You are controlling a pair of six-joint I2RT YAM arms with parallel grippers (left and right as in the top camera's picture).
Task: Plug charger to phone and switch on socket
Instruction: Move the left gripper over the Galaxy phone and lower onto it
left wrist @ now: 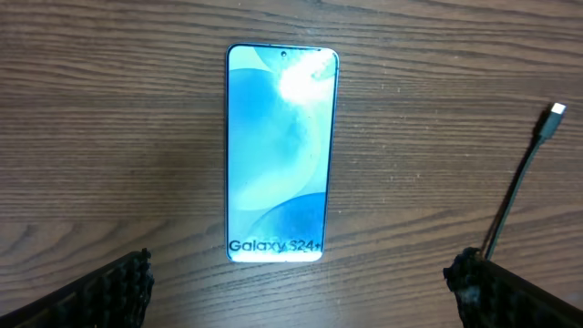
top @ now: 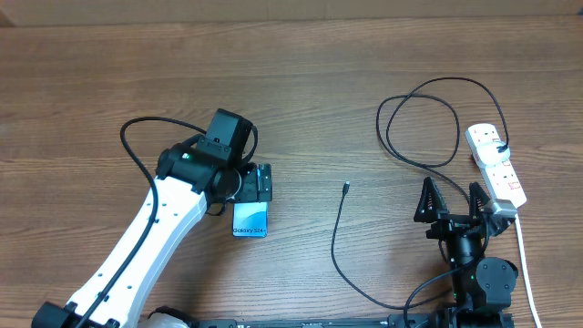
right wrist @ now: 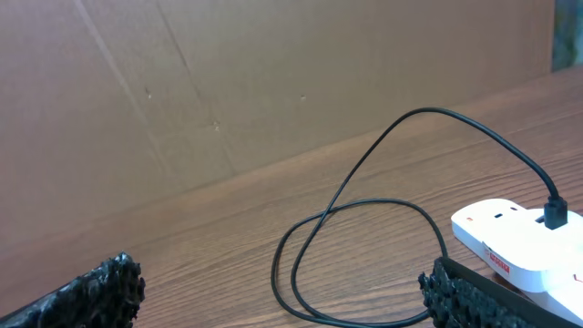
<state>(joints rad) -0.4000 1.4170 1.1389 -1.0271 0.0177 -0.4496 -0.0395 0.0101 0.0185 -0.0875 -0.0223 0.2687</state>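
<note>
Two grippers, both spread wide and empty. Left gripper (top: 262, 182) — we find it over the phone (left wrist: 282, 155), whose long axis runs away from our base. Charger's tip (top: 347, 188) — loose, right of the phone, between our arms. Right gripper (top: 451, 194) sits by the socket (top: 496, 169).

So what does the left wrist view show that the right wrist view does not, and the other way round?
Only the left wrist view shows the phone, face up with its screen lit, and the charger's free tip, apart from the phone. Only the right wrist view shows the socket, with the charger's black plug in it, and a brown board behind. Both show the table, part of the charger and that arm's own open gripper: the left gripper in one, the right gripper in the other.
</note>
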